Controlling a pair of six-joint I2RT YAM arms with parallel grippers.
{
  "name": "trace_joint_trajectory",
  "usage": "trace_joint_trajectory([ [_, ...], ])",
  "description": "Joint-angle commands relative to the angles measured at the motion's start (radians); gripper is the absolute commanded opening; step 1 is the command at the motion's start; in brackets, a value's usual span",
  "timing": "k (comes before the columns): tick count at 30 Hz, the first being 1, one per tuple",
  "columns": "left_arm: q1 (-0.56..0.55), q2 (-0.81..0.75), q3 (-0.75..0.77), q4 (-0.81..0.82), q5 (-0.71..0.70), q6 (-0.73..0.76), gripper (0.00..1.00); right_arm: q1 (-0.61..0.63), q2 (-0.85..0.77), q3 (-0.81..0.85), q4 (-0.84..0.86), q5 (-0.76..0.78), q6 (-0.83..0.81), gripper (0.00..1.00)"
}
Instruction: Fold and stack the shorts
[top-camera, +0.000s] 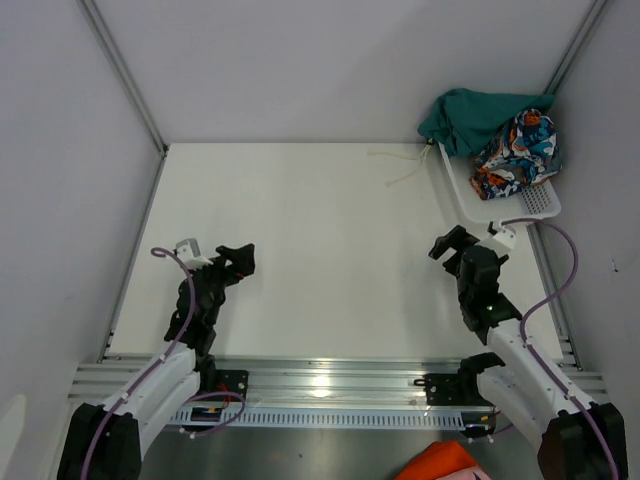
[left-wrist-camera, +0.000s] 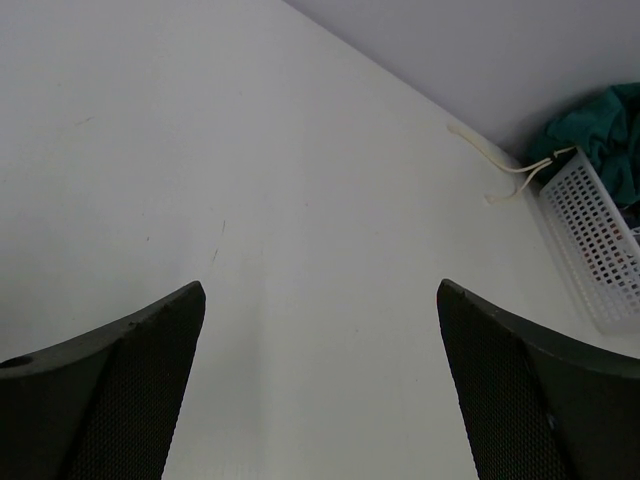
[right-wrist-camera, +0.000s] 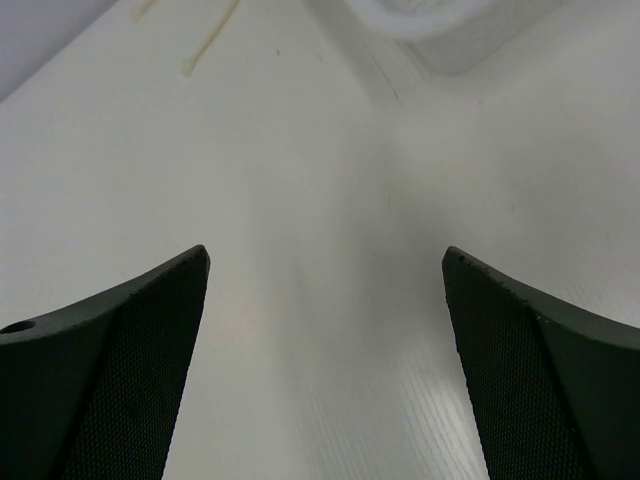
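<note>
Nothing here can be read: no writing, label or number. The printed shorts (top-camera: 518, 152) in the basket (top-camera: 538, 205) carry a busy pattern; whether it holds lettering is too small to tell.

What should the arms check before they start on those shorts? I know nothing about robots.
1. The left gripper open and empty: ok.
2. The right gripper open and empty: ok.
3. Both pairs in view: ok. The teal shorts and printed shorts are heaped in the basket, far right corner.
4. Shorts laid out for folding: not ok, both are bunched up.
5. The drawstring free of snags: cannot tell. It trails onto the table.
6. Bare folding space ahead of the arms: ok.
</note>
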Motion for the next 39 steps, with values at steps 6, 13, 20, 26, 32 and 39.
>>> trace_joint_trajectory([
  [6,0.005,0.071,0.127,-0.132,0.041,0.050,0.99,-0.249,0.321,0.508,-0.109,-0.275,0.073,0.99],
  [13,0.004,0.089,0.140,-0.117,0.096,0.032,0.99,-0.311,0.709,0.901,-0.155,-0.258,0.085,0.99],
  [20,0.004,0.146,0.144,-0.082,0.161,0.009,0.99,-0.326,1.021,1.178,-0.187,-0.191,0.099,0.99],
  [26,0.004,0.152,0.152,-0.089,0.164,0.012,0.99,-0.327,1.197,1.324,-0.198,-0.102,0.122,0.99],
  [32,0.004,0.137,0.157,-0.102,0.159,0.021,0.99,-0.324,1.303,1.459,-0.218,0.041,0.108,1.00],
  [39,0.002,0.132,0.163,-0.108,0.155,0.027,0.99,-0.329,1.301,1.453,-0.202,0.104,0.122,1.00],
])
